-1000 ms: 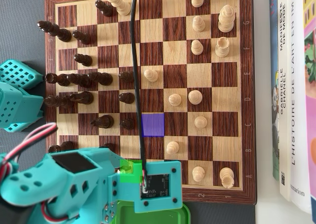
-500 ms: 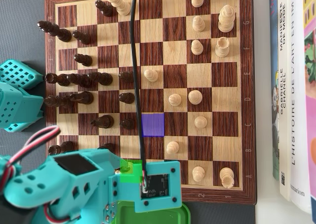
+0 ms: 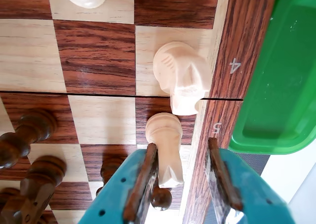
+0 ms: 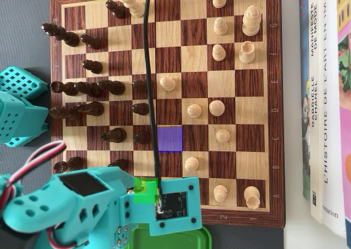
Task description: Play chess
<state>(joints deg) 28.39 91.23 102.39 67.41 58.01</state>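
The teal plastic gripper (image 3: 180,184) stands spread, one rusty-padded finger touching a smooth pale wooden chess piece beside a carved knight (image 3: 182,76)

My work surface (image 4: 22,46) is a dark grey table top, seen bare in the overhead view along its left edge and in the top left corner. It looks matt and slightly textured. Along the right edge of the table the grey gives way to a pale, almost white strip (image 4: 293,232), and a few books (image 4: 326,95) lie there side by side, their spines running parallel to that edge; one white spine carries French lettering. The light is bright, even and soft, with only faint shadows. I can see no wall, floor or window in either the overhead or the wrist view.
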